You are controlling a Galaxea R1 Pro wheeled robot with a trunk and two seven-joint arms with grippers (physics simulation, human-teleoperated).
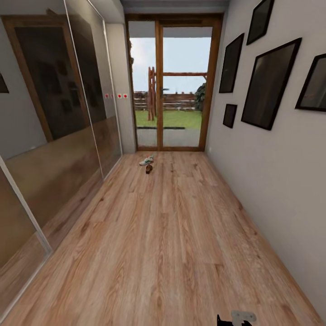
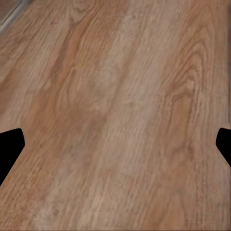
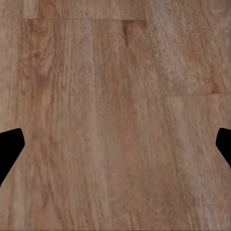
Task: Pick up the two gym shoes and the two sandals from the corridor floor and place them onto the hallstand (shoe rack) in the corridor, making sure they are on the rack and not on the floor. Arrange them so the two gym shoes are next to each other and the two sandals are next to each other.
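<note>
Head view: gym shoe (image 1: 146,160) and sandal (image 1: 149,169) lie far down the open corridor floor (image 1: 172,235); both wrist views show each tool (image 2: 115,144) (image 3: 115,144) spread wide over bare planks.

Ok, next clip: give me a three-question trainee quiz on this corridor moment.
1. True or false: a gym shoe lies on the corridor floor near the glass door.
2. What lies just in front of it? A) dark brown sandal B) ball C) bag
3. Fill in: both claws, left claw and right claw, are ____ over bare planks.

Key: 1 true; 2 A, the sandal; 3 open.
</note>
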